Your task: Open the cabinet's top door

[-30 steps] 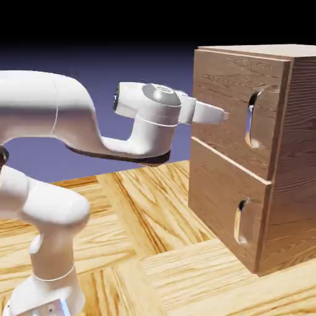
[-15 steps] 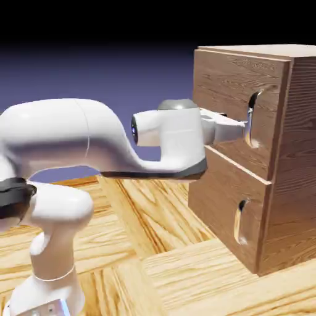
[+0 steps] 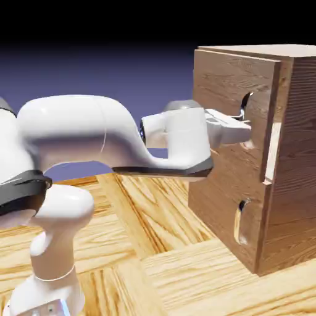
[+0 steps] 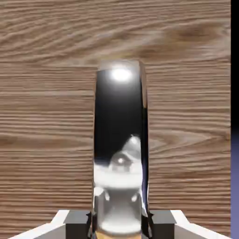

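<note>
The light-brown wood-grain cabinet [image 3: 296,185] stands at the exterior view's right. Its top door [image 3: 225,80] is slightly ajar: a pale gap shows along its right edge. My gripper [image 3: 244,129] reaches to the door's front and is shut on the vertical silver handle [image 3: 245,105]. In the hand view the shiny handle [image 4: 120,140] fills the middle, upright against the door's wood [image 4: 46,93]. It runs down between my grey fingertips [image 4: 77,218] at the bottom edge, where my gripper [image 4: 120,224] clamps it.
Below the top door sits a lower panel [image 3: 216,197] with its own silver handle [image 3: 239,222], closed flush. The white arm [image 3: 92,136] stretches level from the left across a wooden parquet table [image 3: 154,247].
The hand moved right to the top door's front and its jaws closed on the handle. The top door's right edge now stands a little out from the cabinet.
</note>
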{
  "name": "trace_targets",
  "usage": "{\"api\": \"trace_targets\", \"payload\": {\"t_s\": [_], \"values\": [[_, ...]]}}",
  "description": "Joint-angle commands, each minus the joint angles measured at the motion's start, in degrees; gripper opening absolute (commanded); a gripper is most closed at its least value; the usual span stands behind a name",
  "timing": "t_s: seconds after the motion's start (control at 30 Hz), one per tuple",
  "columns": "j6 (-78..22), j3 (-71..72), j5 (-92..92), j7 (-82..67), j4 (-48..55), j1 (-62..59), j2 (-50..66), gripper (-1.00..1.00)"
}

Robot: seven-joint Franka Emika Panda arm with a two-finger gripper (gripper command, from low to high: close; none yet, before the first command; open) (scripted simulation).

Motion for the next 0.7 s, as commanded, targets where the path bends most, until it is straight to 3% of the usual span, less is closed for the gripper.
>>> {"api": "trace_targets", "payload": {"t_s": [0.0, 0.23, 0.5, 0.67], "values": [[-1.6, 2.1, 1.9, -0.6, -2.0, -2.0, -0.5, -1.0], [-11.8, 16.6, 15.5, -4.2, -13.6, -13.2, -5.3, -1.0], [-2.7, 30.3, 16.0, 8.1, -12.5, -29.7, 2.0, -1.0], [-2.0, 40.7, 23.8, 8.1, -15.7, -38.6, -0.3, -1.0]]}}
